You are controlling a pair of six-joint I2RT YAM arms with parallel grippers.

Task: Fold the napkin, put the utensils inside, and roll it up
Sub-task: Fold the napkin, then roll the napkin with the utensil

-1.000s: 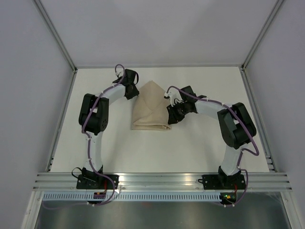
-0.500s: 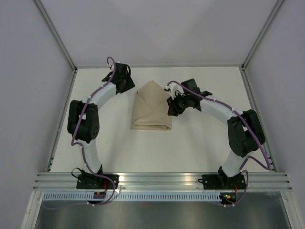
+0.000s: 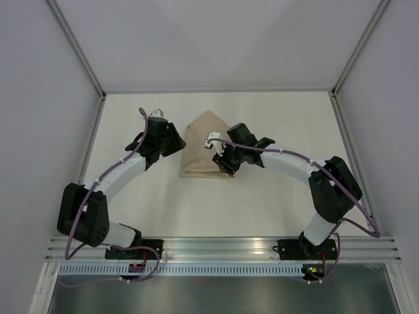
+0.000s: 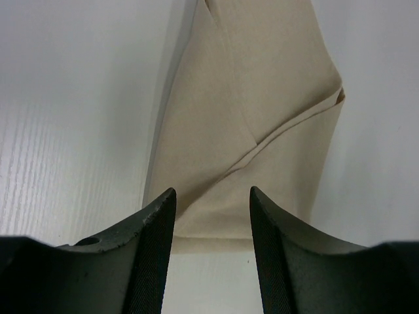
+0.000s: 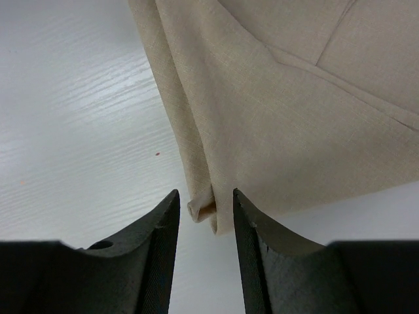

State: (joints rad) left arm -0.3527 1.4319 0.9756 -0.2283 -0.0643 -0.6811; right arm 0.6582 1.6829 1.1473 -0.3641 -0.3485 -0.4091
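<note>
The beige napkin (image 3: 200, 139) lies folded into a pointed packet on the white table (image 3: 262, 196). Its overlapping flaps show in the left wrist view (image 4: 262, 98). My left gripper (image 3: 179, 141) is at the napkin's left side, open; the cloth's edge lies just beyond its fingertips (image 4: 213, 196) and is not touched. My right gripper (image 3: 220, 165) is over the napkin's near right corner, also open. That corner, with a small curled fold, lies below its fingertips (image 5: 204, 196), the rest of the napkin (image 5: 294, 131) spreading beyond. No utensils show in any view.
Grey walls and aluminium rails (image 3: 88, 163) bound the table on the left, right and far sides. The arm bases stand on the rail (image 3: 222, 247) at the near edge.
The left arm swung from the napkin's far left corner down to its left side. The right gripper slid slightly left, to the near right corner. Both jaws opened wider.
</note>
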